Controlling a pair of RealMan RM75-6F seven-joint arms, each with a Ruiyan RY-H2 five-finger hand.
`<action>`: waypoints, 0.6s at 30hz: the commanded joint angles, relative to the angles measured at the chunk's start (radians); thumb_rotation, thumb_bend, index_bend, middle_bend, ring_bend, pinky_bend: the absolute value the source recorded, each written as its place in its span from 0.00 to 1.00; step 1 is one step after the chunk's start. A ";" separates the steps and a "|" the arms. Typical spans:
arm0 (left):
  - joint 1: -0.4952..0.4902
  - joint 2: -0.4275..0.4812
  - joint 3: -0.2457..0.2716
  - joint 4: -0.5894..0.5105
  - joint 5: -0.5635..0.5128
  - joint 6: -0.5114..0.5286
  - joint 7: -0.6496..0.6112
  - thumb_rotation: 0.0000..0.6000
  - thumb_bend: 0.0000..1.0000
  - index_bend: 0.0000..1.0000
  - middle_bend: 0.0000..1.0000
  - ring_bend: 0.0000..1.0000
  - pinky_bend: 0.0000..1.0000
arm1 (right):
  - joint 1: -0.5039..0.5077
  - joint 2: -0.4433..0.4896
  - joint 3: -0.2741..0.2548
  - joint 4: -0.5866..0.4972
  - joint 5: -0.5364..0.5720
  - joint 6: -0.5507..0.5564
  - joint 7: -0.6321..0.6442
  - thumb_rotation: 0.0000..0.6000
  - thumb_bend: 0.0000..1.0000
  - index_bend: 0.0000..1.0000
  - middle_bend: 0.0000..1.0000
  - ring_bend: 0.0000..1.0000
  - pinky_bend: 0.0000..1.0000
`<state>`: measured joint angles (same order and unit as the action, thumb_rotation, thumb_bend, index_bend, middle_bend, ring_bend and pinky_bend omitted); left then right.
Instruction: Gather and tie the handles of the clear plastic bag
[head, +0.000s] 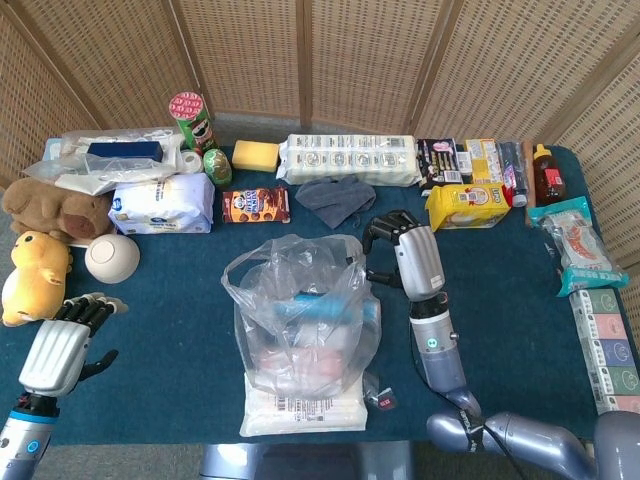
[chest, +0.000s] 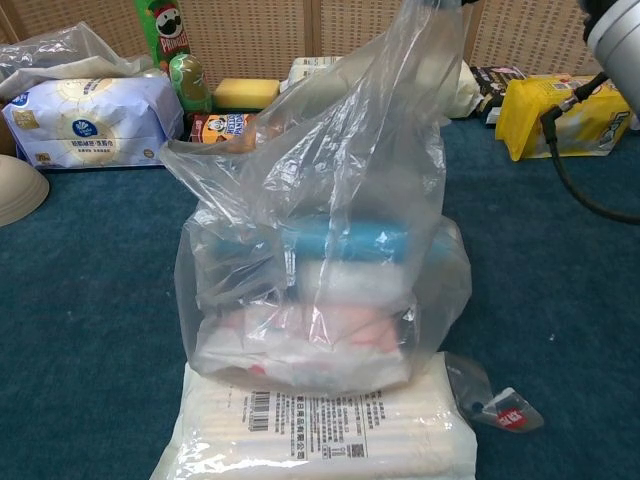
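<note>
The clear plastic bag (head: 300, 320) stands in the middle of the blue table, on top of a flat white packet (head: 303, 412). It holds a blue tube (chest: 345, 240) and other packs. My right hand (head: 408, 255) is at the bag's right side and pinches its right handle (head: 352, 258). In the chest view that handle (chest: 425, 40) is stretched up to the top edge, and the hand itself is cut off above the frame. The left handle (chest: 200, 165) droops loose. My left hand (head: 62, 345) hovers at the table's front left, holding nothing, far from the bag.
A small wrapper (chest: 497, 405) lies right of the white packet. A grey cloth (head: 335, 198), a cookie box (head: 255, 204), a yellow packet (head: 465, 207), a blue-white bag (head: 162, 203) and a chips can (head: 193, 120) line the back. A bowl (head: 112, 257) and plush toys (head: 35, 270) sit left.
</note>
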<state>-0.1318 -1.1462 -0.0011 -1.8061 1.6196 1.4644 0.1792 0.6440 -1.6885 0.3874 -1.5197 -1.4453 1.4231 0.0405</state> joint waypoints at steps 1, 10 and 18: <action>0.000 0.000 0.000 -0.002 -0.001 -0.001 0.002 1.00 0.18 0.30 0.32 0.22 0.24 | -0.009 0.044 -0.024 -0.034 0.007 -0.042 0.009 1.00 0.24 0.56 0.55 0.53 0.41; -0.003 -0.001 0.000 -0.001 -0.008 -0.007 0.007 1.00 0.18 0.30 0.32 0.22 0.24 | -0.009 0.227 -0.115 -0.134 0.033 -0.224 -0.099 1.00 0.24 0.34 0.39 0.43 0.39; -0.004 -0.003 -0.001 0.000 -0.009 -0.007 0.012 1.00 0.18 0.30 0.32 0.22 0.24 | -0.009 0.349 -0.144 -0.223 0.119 -0.345 -0.129 1.00 0.25 0.28 0.36 0.35 0.32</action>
<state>-0.1363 -1.1495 -0.0020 -1.8059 1.6101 1.4575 0.1912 0.6360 -1.3558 0.2499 -1.7268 -1.3425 1.0942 -0.0870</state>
